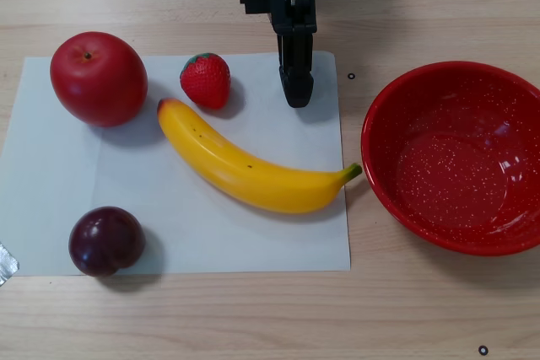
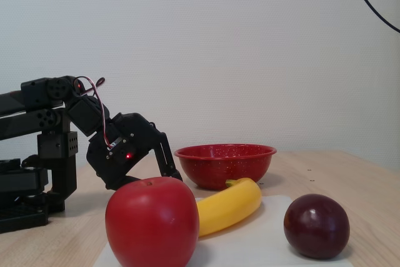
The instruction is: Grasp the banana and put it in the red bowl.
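The banana (image 1: 245,170) lies slantwise on a white sheet, orange-red end at upper left, green stem at lower right near the sheet's edge. In the fixed view the banana (image 2: 230,206) shows partly behind the apple. The red bowl (image 1: 456,158) stands on the wood right of the sheet, with nothing in it; in the fixed view the red bowl (image 2: 225,167) sits behind the banana. My gripper (image 1: 296,99) reaches down from the top edge, shut and holding nothing, with its tips above the banana's middle and apart from it. The fixed view has the gripper (image 2: 172,173) low, left of the bowl.
A red apple (image 1: 99,78) sits at the sheet's upper left, a strawberry (image 1: 206,80) just left of the gripper, and a dark plum (image 1: 106,240) at lower left. The white sheet (image 1: 211,238) lies on a wooden table (image 1: 253,318). The arm's base (image 2: 31,173) stands at left.
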